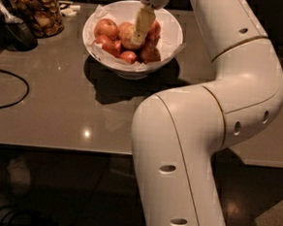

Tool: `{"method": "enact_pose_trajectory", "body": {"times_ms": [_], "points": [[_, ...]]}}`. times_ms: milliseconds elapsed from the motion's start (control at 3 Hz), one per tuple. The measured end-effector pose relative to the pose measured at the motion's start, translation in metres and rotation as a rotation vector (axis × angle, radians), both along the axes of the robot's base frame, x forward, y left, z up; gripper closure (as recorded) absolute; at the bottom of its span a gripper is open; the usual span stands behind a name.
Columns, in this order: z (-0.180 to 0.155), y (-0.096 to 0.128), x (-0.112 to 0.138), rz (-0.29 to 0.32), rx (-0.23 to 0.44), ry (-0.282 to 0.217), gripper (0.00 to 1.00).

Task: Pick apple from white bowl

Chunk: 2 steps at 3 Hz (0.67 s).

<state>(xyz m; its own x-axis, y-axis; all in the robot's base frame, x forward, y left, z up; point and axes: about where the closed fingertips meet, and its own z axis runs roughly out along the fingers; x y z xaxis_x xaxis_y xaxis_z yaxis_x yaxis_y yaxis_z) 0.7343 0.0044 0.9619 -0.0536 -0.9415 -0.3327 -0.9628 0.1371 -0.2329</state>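
At the grey table's [59, 109] 10 o'clock corner stands a glass jar of brown snacks [37, 11]. Right of it sits the wide glossy white bowl [135, 70], lined with crinkled paper. The golden-orange round apple [127, 40] lies near the bowl's centre, with redder apples [106, 29] at 9 o'clock. The pale gripper [138, 36] reaches down from 12 o'clock onto that apple. Whether it has hold, I cannot tell.

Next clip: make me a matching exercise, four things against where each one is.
Things:
1. pincer
2. white bowl
3. glass jar
4. black cable

Places:
a. looped at the left edge of the table
b. down inside the bowl, at the apple
c. far side of the table, near the middle
d. far-left corner of the table

Pairs: 1-b, 2-c, 3-d, 4-a
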Motion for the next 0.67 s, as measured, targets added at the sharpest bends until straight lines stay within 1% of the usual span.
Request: {"method": "enact_pose_trajectory", "body": {"times_ms": [333, 667], "points": [[-0.0061, 0.0009, -0.0006, -0.002, -0.001, 0.018, 0.31], [-0.012, 0.0035, -0.0012, 0.0, -0.003, 0.035, 0.31]]}}
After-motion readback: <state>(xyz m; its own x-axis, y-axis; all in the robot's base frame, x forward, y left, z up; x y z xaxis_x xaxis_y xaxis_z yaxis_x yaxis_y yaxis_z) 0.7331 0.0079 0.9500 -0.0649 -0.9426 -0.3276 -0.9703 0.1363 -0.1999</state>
